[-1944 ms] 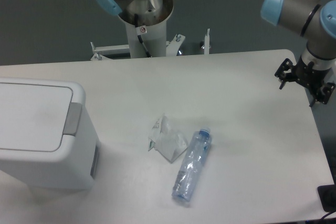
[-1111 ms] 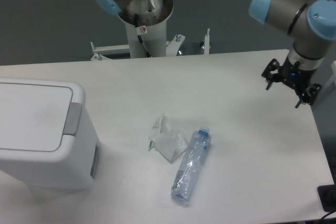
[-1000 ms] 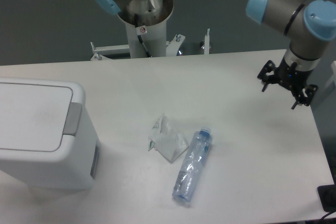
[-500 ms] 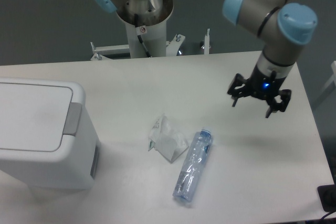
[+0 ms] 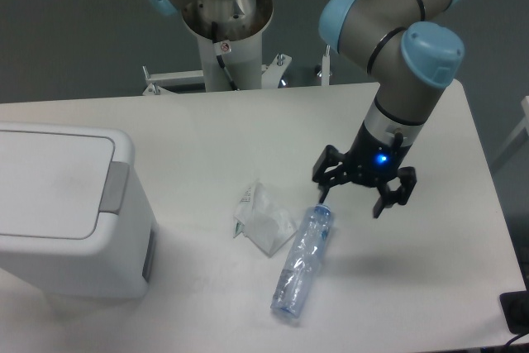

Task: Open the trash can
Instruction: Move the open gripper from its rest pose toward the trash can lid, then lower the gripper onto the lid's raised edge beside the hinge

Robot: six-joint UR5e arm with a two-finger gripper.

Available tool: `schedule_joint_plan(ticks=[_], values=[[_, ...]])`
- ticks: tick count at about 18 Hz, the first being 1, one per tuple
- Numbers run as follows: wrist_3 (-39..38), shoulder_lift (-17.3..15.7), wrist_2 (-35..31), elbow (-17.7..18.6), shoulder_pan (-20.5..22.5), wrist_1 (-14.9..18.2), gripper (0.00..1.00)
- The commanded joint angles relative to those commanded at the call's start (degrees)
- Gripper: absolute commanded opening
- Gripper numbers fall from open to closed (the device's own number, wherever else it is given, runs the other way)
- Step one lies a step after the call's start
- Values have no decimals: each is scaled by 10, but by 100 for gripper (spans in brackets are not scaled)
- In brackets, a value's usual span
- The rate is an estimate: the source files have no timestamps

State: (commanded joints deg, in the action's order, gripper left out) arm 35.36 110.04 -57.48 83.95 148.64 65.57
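The trash can is a big white boxy bin at the table's left edge. Its flat lid is down, and a grey push tab sits on the lid's right side. My gripper hangs open over the middle right of the table, far to the right of the bin, with nothing between its fingers. It sits just above and to the right of the cap end of a clear plastic bottle.
A crumpled white wrapper lies left of the bottle, between my gripper and the bin. The arm's base column stands behind the table's far edge. A dark object shows at the bottom right corner.
The arm has swung left from the table's right edge toward the middle, carrying the open gripper to just above the bottle's cap end. Bin, wrapper and bottle have stayed in place.
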Motion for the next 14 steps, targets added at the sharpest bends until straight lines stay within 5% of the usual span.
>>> schedule_joint_plan(ticks=[6, 14], values=[[-135, -6, 34, -39, -54, 0, 100], [-150, -47, 36, -16, -121, 5, 100]])
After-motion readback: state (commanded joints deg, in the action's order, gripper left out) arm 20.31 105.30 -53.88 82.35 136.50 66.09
